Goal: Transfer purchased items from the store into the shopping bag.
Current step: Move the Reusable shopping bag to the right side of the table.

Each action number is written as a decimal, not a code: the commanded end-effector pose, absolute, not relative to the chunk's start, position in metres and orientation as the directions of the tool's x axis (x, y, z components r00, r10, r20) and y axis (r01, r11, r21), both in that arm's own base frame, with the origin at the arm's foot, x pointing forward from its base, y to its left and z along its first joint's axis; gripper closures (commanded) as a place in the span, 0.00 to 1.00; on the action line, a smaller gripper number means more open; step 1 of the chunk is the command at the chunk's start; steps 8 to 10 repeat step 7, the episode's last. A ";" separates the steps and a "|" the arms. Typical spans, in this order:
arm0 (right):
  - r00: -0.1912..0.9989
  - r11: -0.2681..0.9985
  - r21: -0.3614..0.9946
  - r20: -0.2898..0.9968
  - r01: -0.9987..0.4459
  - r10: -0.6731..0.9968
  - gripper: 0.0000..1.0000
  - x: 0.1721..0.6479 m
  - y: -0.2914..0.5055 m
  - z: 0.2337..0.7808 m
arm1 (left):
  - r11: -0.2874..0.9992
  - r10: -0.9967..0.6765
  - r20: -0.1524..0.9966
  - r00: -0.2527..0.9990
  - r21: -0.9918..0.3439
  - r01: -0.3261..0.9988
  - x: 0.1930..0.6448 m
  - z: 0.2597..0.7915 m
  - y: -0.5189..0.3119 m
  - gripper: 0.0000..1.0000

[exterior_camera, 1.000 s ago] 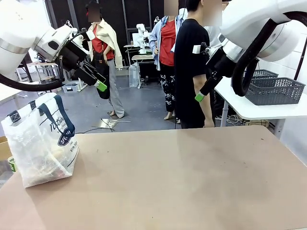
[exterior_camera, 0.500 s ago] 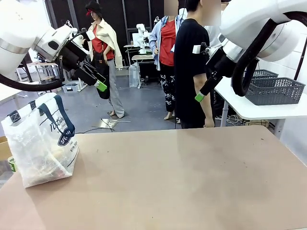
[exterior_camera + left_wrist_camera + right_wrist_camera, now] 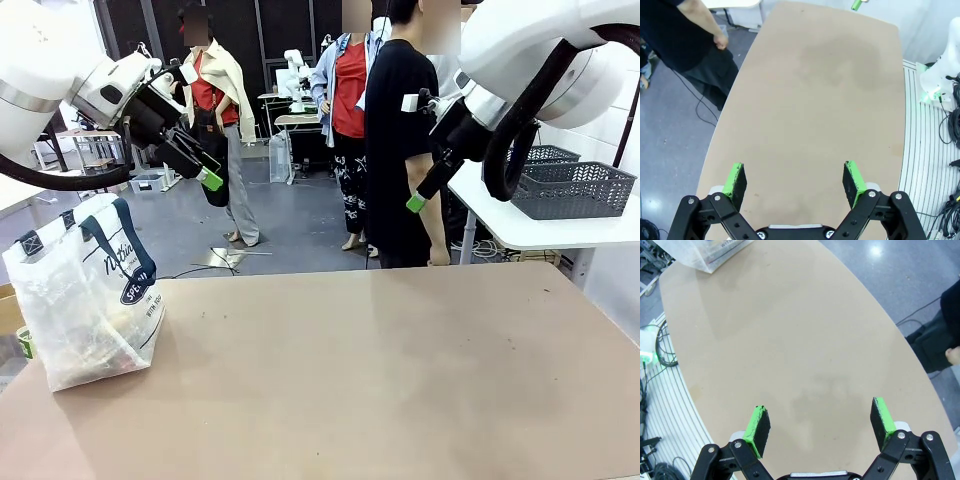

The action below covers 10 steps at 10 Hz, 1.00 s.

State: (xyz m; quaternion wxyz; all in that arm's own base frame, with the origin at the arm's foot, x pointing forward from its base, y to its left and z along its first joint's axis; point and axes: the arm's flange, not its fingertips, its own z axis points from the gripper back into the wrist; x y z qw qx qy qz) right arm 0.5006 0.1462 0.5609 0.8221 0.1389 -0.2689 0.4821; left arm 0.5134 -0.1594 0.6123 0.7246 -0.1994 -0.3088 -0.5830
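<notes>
The shopping bag (image 3: 85, 295), clear plastic with navy handles and a dark oval logo, stands at the table's near left edge. Purchased items (image 3: 100, 345) show dimly through its plastic, heaped at the bottom. My left gripper (image 3: 208, 178) hangs high above the table's far left, well above and beyond the bag; in the left wrist view it (image 3: 794, 182) is open with nothing between its green pads. My right gripper (image 3: 417, 202) hangs high at the far right; in the right wrist view it (image 3: 821, 425) is open and empty, and a corner of the bag (image 3: 715, 252) shows far off.
A person in black (image 3: 400, 150) stands at the table's far side, one hand (image 3: 720, 40) hanging beside the edge. A dark grey lattice basket (image 3: 570, 190) sits on a white side table at the right. The brown tabletop (image 3: 380, 380) is bare apart from the bag.
</notes>
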 end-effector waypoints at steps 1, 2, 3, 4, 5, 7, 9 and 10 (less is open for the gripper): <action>0.402 0.505 -0.028 0.569 -0.862 0.718 0.00 0.500 0.146 0.560 | 0.243 -0.719 0.683 0.129 0.073 0.967 0.514 0.615 -0.159 0.00; 0.402 0.505 -0.028 0.569 -0.862 0.718 0.00 0.500 0.146 0.560 | 0.243 -0.719 0.683 0.129 0.073 0.967 0.514 0.615 -0.159 0.00; 0.402 0.505 -0.028 0.569 -0.862 0.718 0.00 0.500 0.146 0.560 | 0.243 -0.719 0.683 0.129 0.073 0.967 0.514 0.615 -0.159 0.00; 0.402 0.505 -0.028 0.569 -0.862 0.718 0.00 0.500 0.146 0.560 | 0.243 -0.719 0.683 0.129 0.073 0.967 0.514 0.615 -0.159 0.00; 0.402 0.505 -0.028 0.569 -0.862 0.718 0.00 0.500 0.146 0.560 | 0.243 -0.719 0.683 0.129 0.073 0.967 0.514 0.615 -0.159 0.00; 0.402 0.505 -0.028 0.569 -0.862 0.718 0.00 0.500 0.146 0.560 | 0.243 -0.719 0.683 0.129 0.073 0.967 0.514 0.615 -0.159 0.00; 0.402 0.505 -0.028 0.569 -0.862 0.718 0.00 0.500 0.146 0.560 | 0.243 -0.719 0.683 0.129 0.073 0.967 0.514 0.615 -0.159 0.00; 0.402 0.505 -0.028 0.569 -0.862 0.718 0.00 0.500 0.146 0.560 | 0.243 -0.719 0.683 0.129 0.073 0.967 0.514 0.615 -0.159 0.00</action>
